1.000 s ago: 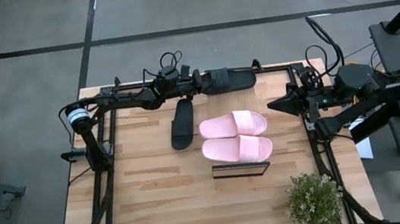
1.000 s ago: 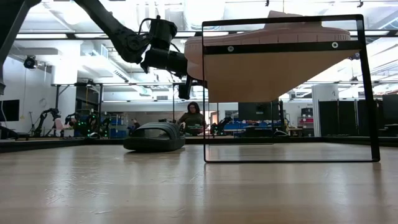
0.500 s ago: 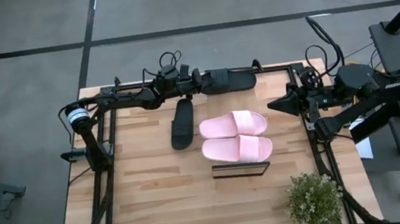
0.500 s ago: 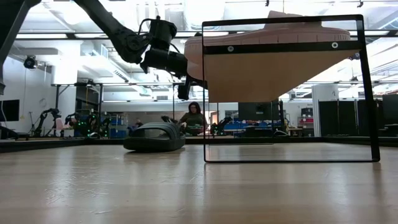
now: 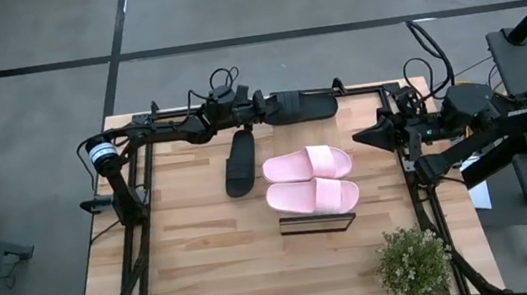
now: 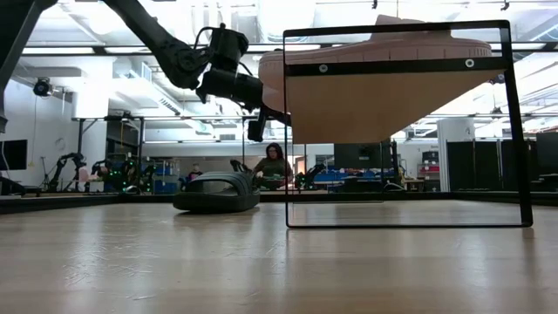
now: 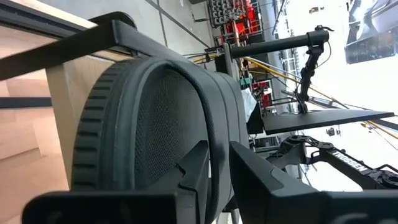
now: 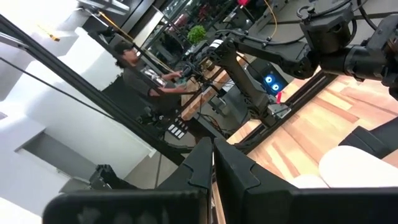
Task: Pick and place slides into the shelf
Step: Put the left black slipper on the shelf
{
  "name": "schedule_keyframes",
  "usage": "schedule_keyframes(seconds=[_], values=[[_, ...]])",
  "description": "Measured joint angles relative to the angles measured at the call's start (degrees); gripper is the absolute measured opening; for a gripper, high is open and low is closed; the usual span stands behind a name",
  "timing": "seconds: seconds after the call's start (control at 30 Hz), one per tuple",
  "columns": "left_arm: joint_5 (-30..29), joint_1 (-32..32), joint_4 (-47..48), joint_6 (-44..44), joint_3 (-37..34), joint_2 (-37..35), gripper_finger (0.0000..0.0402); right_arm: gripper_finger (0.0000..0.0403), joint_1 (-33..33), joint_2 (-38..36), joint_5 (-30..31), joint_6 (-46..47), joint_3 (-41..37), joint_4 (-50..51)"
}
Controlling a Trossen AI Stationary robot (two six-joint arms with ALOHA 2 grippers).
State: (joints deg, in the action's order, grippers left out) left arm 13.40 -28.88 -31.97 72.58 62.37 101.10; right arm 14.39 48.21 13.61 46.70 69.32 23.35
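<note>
Two pale pink slides (image 5: 308,163) (image 5: 314,197) lie side by side on top of the shelf (image 5: 318,223). One black slide (image 5: 240,162) rests on its sole on the table, left of the shelf. A second black slide (image 5: 301,106) is at the shelf's far end with my left gripper (image 5: 261,108) shut on it. In the low view the pink slides hide it. My right gripper (image 5: 356,141) hangs shut above the table's right side, pointing toward the shelf and holding nothing. My left gripper pinches the edge of the black slide's strap between its two fingers, one above and one below. The fingers come level from the table's left, along the slide. The slide lies flat by the shelf's plank (image 7: 59,124); whether it rests on it I cannot tell.
A potted plant (image 5: 415,262) stands at the table's near right corner. Black frame rails (image 5: 139,243) run along the table's left and right sides. A person (image 6: 272,164) sits in the room beyond the far edge. Bare tabletop lies near and left of the shelf.
</note>
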Motion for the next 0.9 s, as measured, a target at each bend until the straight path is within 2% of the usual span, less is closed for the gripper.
schedule_keyframes(seconds=[0.33,0.9], values=[[0.1,0.0,0.1,-1.4,0.0,0.0,0.0048,0.0009,0.0,1.4,-0.1,0.7,0.0,-0.4],[1.1,-1.3,6.4,-5.8,0.0,-2.4,0.0048,0.0009,0.4,1.5,-0.3,0.7,0.0,-1.3]])
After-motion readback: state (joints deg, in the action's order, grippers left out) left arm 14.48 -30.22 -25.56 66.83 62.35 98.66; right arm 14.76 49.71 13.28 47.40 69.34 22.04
